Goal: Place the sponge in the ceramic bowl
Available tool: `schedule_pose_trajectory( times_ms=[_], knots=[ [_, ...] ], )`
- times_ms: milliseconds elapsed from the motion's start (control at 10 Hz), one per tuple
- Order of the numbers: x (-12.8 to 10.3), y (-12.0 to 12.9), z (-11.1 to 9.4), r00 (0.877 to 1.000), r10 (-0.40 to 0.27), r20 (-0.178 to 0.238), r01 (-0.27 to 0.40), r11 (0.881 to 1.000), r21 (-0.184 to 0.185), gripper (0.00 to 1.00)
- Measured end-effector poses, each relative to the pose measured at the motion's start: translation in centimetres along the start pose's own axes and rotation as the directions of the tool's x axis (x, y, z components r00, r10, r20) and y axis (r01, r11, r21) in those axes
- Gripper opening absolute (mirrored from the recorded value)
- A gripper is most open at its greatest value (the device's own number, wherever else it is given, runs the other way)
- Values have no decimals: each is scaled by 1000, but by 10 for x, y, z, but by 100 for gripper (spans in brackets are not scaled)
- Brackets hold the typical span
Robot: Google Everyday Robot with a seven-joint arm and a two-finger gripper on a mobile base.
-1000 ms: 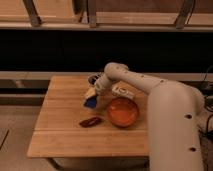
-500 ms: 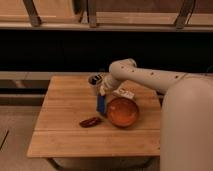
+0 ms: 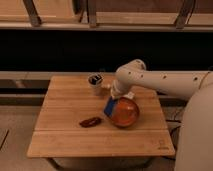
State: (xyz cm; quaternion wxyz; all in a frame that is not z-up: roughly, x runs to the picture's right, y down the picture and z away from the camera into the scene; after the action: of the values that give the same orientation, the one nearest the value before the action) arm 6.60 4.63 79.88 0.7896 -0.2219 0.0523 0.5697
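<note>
The blue sponge (image 3: 109, 106) hangs tilted at the left rim of the orange ceramic bowl (image 3: 125, 114), partly over the rim. My gripper (image 3: 113, 98) reaches down from the white arm at the right and is shut on the sponge's top. The bowl stands on the right half of the wooden table (image 3: 65, 135). I can see most of its inside beside the sponge.
A small pale cup with a dark inside (image 3: 95, 83) stands at the table's back, just left of the arm. A dark reddish-brown oblong object (image 3: 90, 121) lies left of the bowl. The robot's white body (image 3: 200, 135) fills the right edge.
The gripper has carried the sponge to the right and up, from beside the cup to the bowl's left rim.
</note>
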Motion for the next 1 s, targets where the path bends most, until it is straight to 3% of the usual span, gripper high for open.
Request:
schedule_pose_trajectory(
  times_ms=[300,400,500,800,1000],
  knots=[
    [22,-22,-19,998,63,5,-63,995,81,0],
    [25,-27,-21,997,82,13,-83,992,92,0],
    [29,-32,-17,995,100,24,-102,990,92,0],
    [28,-23,6,994,97,51,-100,994,41,0],
    [28,-23,7,994,95,55,-97,995,37,10]
  ],
)
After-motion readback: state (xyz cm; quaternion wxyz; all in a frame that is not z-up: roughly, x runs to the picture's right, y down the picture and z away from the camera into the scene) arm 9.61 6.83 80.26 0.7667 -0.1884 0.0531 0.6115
